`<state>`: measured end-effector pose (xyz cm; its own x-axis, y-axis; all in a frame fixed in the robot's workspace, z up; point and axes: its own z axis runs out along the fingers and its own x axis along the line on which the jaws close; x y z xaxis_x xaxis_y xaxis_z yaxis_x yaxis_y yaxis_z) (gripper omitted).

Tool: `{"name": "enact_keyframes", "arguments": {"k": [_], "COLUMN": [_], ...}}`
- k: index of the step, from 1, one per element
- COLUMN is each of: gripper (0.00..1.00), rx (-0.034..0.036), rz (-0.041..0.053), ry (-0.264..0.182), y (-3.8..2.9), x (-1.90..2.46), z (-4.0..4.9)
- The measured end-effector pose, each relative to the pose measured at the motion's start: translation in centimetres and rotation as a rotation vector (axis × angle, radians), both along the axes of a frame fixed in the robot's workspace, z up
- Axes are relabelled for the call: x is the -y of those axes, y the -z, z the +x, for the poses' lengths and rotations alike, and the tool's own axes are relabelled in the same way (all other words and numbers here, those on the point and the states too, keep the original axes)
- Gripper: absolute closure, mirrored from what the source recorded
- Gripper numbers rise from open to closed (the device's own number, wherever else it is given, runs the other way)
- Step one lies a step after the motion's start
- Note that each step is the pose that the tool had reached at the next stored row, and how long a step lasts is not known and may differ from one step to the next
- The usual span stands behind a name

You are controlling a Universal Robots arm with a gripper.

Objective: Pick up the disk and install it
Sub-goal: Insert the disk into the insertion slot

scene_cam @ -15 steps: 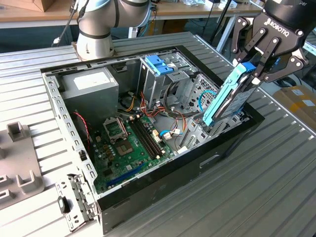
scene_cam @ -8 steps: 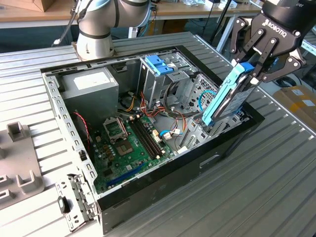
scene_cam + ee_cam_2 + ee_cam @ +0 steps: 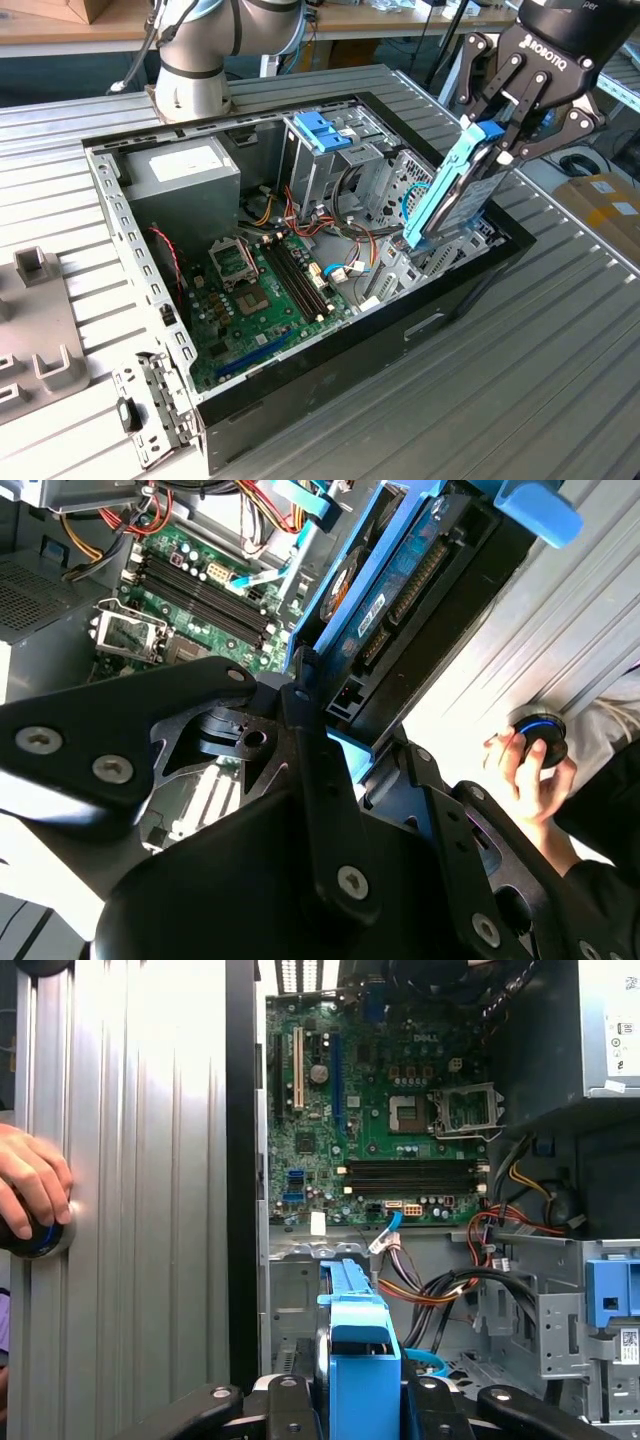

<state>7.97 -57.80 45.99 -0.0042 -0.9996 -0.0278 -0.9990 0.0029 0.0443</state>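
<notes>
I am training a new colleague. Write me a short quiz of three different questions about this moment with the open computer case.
1. True or false: the gripper is shut on the disk.
2. In the exterior view, the disk is: A) lying flat on the motherboard; B) held tilted, its lower end at the case's drive bay; C) resting on the table.
3. Fill in: in the first wrist view, a person's hand rests on a round ____ on the table.

Key: 1 true. 2 B. 3 knob.

White lettering stands on the gripper (image 3: pixel 500 140), and a printed white label on the power supply (image 3: pixel 175 178).
</notes>
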Motion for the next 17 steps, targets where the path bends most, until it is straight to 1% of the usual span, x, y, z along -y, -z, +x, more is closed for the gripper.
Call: {"name": "enact_keyframes", "arguments": {"k": [2,9,17], "gripper": [0.63,0.63,0.63], "rx": [0.0000,0.0000,0.0000], "rz": [0.0000,-0.0001,0.0000], "ry": [0.000,0.000,0.000], "y": [0.08,0.45,0.85], "x": [-0.14,-0.42,-0.97], "z": [0.00,0.00,0.00]}}
